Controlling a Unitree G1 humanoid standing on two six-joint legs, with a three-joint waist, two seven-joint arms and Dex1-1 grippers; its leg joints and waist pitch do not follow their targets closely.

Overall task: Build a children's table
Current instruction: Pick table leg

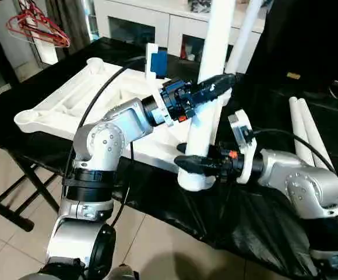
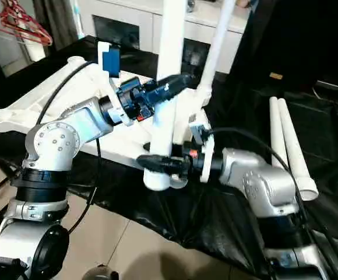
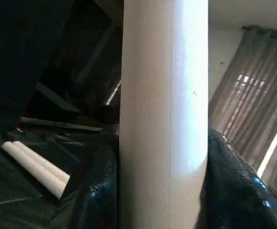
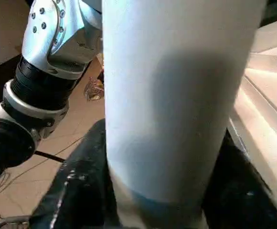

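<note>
- Black-draped table over pale floor tiles, white glass-door cabinet at 12 o'clock, red hangers at 10 o'clock.
- Lying upside down on the drape: white tabletop, ribbed underside up, round corner sockets showing at its far and left corners.
- Held upright at the tabletop's near corner, about 6 o'clock from its middle: one tube leg, foot in the air, not yet in the corner socket.
- Rising behind it toward 1 o'clock: a second leg, already planted.
- Resting on the drape at 3 o'clock, well apart from the tabletop: two spare legs, side by side.
- Left gripper pinching the upright leg partway up, fingers closed round the tube on both sides.
- Right gripper clamped low on the same leg, just above its foot, fingers hugging the tube.
- Probably pre-seating: leg being brought into line with the socket.
- Risk: leg going in crooked and jamming, caused by the two grips pulling out of line.
- Risk: tabletop sliding on the slick drape or tipping off the near table edge under the push.
- Risk: smooth tube slipping through the fingers if squeezed too lightly.
</note>
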